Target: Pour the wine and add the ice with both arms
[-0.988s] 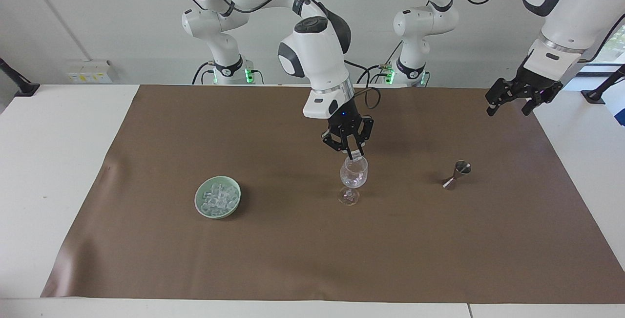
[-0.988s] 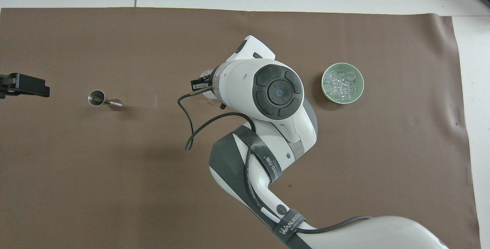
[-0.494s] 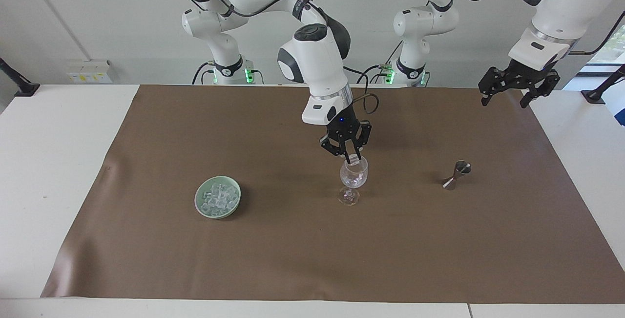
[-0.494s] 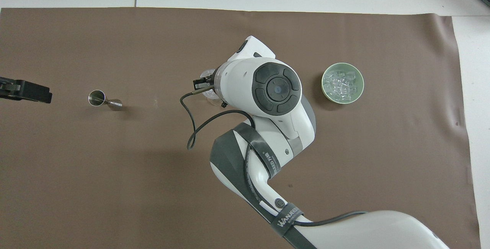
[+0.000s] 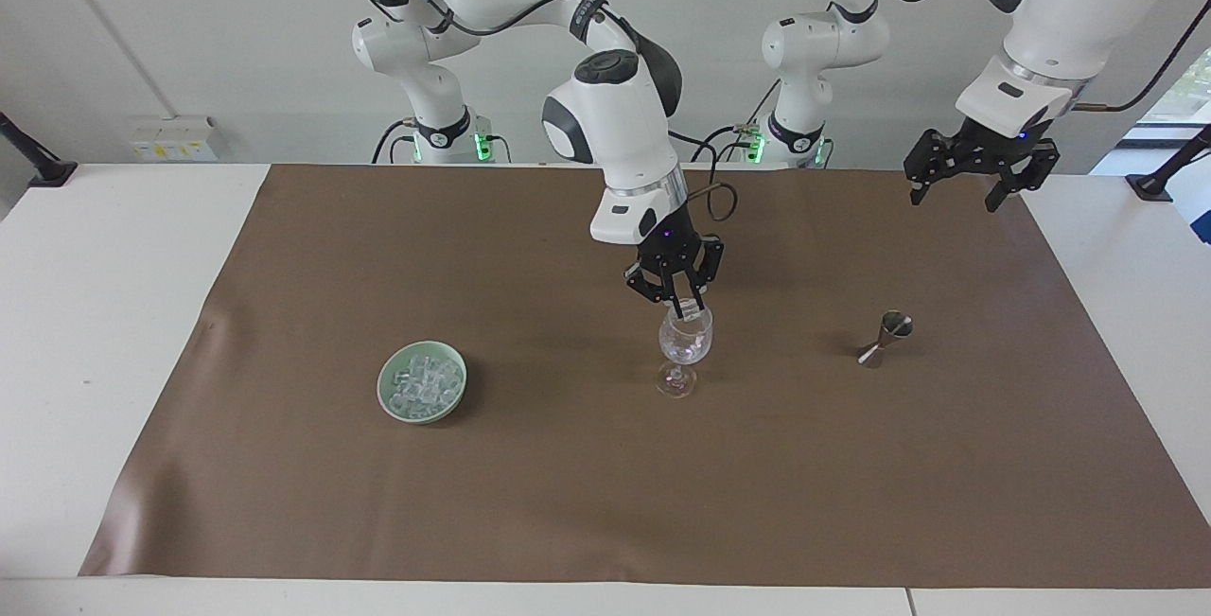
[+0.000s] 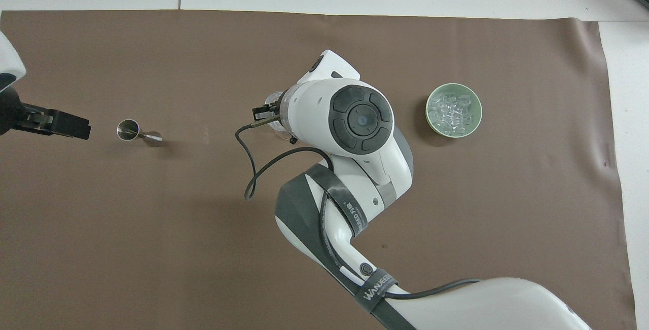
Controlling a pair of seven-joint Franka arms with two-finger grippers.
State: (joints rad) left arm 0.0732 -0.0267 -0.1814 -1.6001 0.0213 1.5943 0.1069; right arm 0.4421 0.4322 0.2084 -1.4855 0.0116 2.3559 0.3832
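My left gripper (image 5: 978,179) has drifted inward since a second ago, jaws spread and empty. My right gripper (image 5: 677,299) hangs over the stemmed glass (image 5: 684,348), fingertips clenched on one ice cube (image 5: 688,308); overhead, the wrist hides this. Glassy ice (image 5: 424,384) heaps in the round green bowl (image 6: 431,121) at the right arm's end, the steel jigger (image 5: 884,339) at the other.
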